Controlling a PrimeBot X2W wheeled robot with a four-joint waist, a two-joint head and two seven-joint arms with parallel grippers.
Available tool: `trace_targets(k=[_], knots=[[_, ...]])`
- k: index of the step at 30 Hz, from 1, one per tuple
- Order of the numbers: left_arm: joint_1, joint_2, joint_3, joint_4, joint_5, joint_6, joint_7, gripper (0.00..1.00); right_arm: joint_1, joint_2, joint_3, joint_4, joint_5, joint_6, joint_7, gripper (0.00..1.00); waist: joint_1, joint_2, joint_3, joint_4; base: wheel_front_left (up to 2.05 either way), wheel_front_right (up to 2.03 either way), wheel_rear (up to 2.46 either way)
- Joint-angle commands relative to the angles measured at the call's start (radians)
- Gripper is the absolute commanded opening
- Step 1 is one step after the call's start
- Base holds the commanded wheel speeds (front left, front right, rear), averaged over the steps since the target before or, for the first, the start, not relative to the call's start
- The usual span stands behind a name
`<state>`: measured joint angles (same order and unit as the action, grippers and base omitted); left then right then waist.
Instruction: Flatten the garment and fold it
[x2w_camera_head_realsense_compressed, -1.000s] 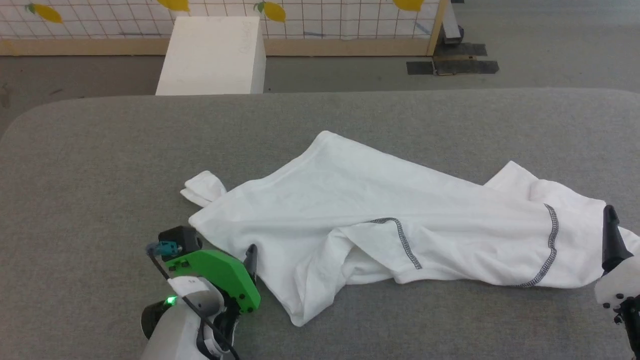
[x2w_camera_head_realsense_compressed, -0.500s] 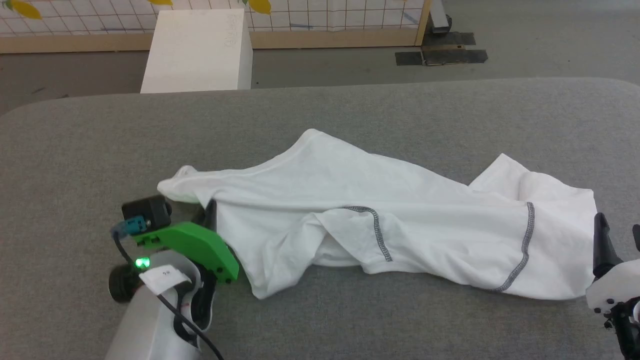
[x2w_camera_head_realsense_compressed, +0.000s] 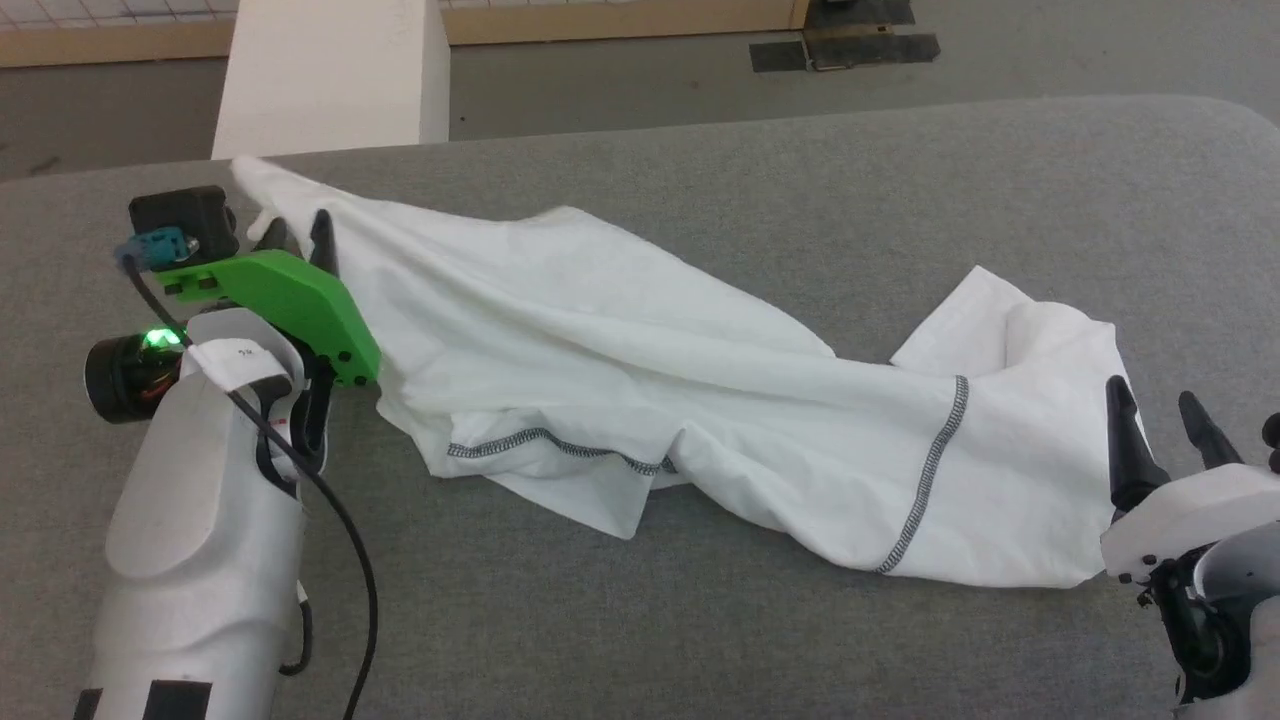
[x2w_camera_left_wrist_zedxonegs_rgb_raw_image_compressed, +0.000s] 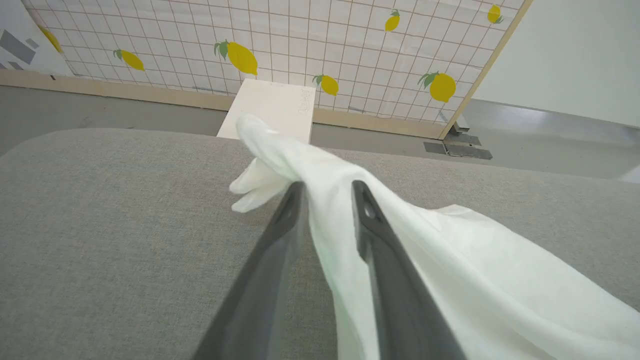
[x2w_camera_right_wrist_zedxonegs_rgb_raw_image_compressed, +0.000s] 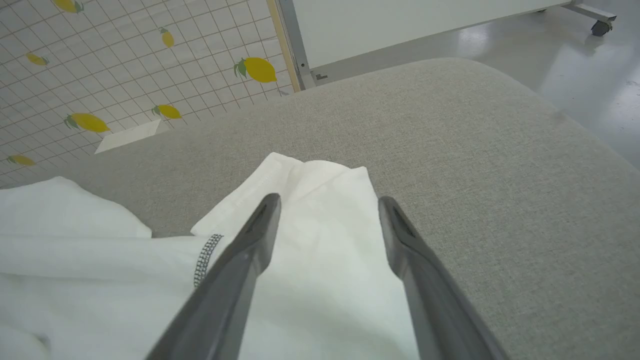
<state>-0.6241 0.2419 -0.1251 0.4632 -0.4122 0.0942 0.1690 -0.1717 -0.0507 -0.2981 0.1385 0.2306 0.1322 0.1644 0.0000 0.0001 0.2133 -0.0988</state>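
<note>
On the table, far left, your left gripper was opening around a bunched end of the shirt, letting it go. The rest lay twisted across the middle. Your right gripper hung spread over the other end, gripping nothing. Risk: with that end unpinned, a pull would drag the whole shirt, not flatten it. The thin bunch could also slip.

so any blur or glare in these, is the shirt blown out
Head view: soft even light, shirt bright but folds and stitching readable. Left wrist view: left fingers go soft toward the bottom edge. Right wrist view: glare on the shiny floor, top right.
</note>
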Motion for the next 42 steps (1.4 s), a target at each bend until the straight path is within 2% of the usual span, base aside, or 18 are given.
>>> trace_targets(k=[1, 3, 7, 11, 17, 22, 27, 30, 33, 38, 39, 40, 41, 42], knots=[[-0.016, -0.003, 0.002, 0.019, -0.004, -0.007, -0.031, 1.0, -0.009, 0.0, 0.004, 0.01, 0.006, -0.002, -0.01, 1.0, 0.0, -0.0001, 0.014, -0.011, 0.0, 0.0, 0.0], [-0.018, -0.01, 0.008, 0.03, -0.008, -0.014, -0.082, 1.0, -0.004, 0.0, 0.002, 0.018, 0.006, -0.002, -0.016, 1.0, 0.0, -0.0001, 0.01, 0.001, 0.0, 0.0, 0.0], [0.024, -0.023, 0.047, -0.012, -0.025, -0.027, -0.261, 1.0, 0.01, 0.0, 0.011, 0.024, 0.008, -0.002, -0.026, 1.0, 0.0, -0.0001, -0.017, 0.032, 0.0, 0.0, 0.0], [0.166, -0.03, 0.051, -0.097, 0.0, -0.026, -0.394, 1.0, 0.035, 0.0, 0.032, 0.0, 0.011, -0.002, -0.02, 1.0, 0.0, -0.0001, -0.055, 0.08, 0.0, 0.0, 0.0], [0.411, -0.078, 0.069, -0.219, 0.014, 0.001, -0.427, 1.0, 0.063, 0.0, 0.101, -0.059, 0.007, -0.002, 0.036, 1.0, 0.0, -0.0001, -0.1, 0.144, 0.0, 0.0, 0.0], [0.553, -0.119, 0.076, -0.241, -0.01, -0.002, -0.43, 1.0, 0.056, 0.0, 0.24, -0.083, -0.019, -0.002, 0.141, 1.0, 0.0, -0.0001, -0.125, 0.185, 0.0, 0.0, 0.0], [0.598, -0.139, 0.091, -0.266, -0.016, -0.001, -0.43, 1.0, -0.017, -0.003, 0.458, -0.043, -0.01, -0.002, 0.34, 1.0, 0.0, -0.0001, -0.125, 0.206, 0.0, 0.0, 0.0], [0.6, -0.147, 0.088, -0.278, -0.01, -0.004, -0.431, 1.0, -0.084, -0.027, 0.54, 0.0, -0.035, -0.002, 0.42, 1.0, 0.0, -0.0001, -0.117, 0.221, 0.0, 0.0, 0.0], [0.593, -0.153, 0.082, -0.28, -0.008, -0.009, -0.431, 1.0, -0.129, -0.03, 0.553, 0.068, -0.073, -0.002, 0.474, 1.0, 0.0, -0.0001, -0.11, 0.24, 0.0, 0.0, 0.0], [0.579, -0.161, 0.068, -0.275, -0.006, -0.019, -0.431, 1.0, -0.17, -0.024, 0.565, 0.168, -0.116, -0.002, 0.469, 1.0, 0.0, -0.0001, -0.095, 0.258, 0.0, 0.0, 0.0], [0.577, -0.162, 0.068, -0.27, -0.006, -0.024, -0.431, 1.0, -0.173, -0.022, 0.57, 0.185, -0.11, -0.002, 0.461, 0.36, 0.0, -0.0001, -0.094, 0.259, 0.0, 0.0, 0.0], [0.575, -0.162, 0.068, -0.267, -0.007, -0.026, -0.431, 1.0, -0.175, -0.021, 0.579, 0.196, -0.104, -0.002, 0.454, 0.05, 0.0, -0.0001, -0.094, 0.26, 0.0, 0.0, 0.0], [0.574, -0.163, 0.069, -0.263, -0.007, -0.03, -0.431, 1.0, -0.171, -0.021, 0.59, 0.209, -0.086, -0.002, 0.455, 0.0, 0.0, -0.0001, -0.093, 0.259, 0.0, 0.0, 0.0], [0.573, -0.164, 0.069, -0.26, -0.009, -0.032, -0.431, 1.0, -0.166, -0.024, 0.6, 0.216, -0.07, -0.002, 0.462, 0.0, 0.0, -0.0001, -0.093, 0.259, 0.0, 0.0, 0.0]])
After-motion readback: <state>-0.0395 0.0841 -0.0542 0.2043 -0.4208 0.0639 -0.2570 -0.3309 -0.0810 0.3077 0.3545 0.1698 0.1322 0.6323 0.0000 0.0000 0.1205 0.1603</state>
